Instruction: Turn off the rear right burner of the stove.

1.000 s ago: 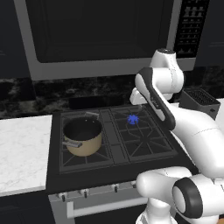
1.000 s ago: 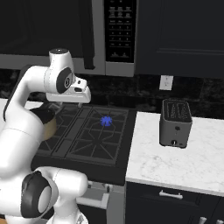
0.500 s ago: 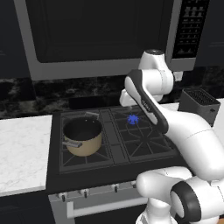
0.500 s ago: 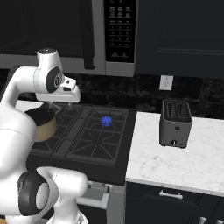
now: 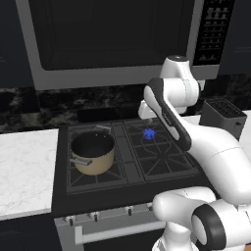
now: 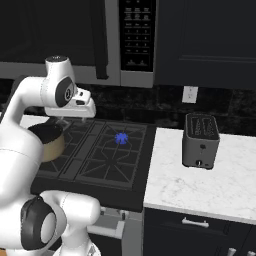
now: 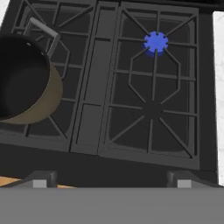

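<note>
End effector [image 7: 111, 180] is hovering open and empty above the stove [image 5: 128, 184], burner [image 7: 155, 42] flaming blue at its rear right corner, knobs lying along the front edge below.

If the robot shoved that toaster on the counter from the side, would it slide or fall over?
The toaster would probably slide rather than tip: it looks boxy and broad-based, sitting flat on the marble counter, which appears smooth. Its metal-looking body suggests something rigid and moderately heavy, so it likely wouldn't deform or roll. A push high up might rock it slightly.
</note>
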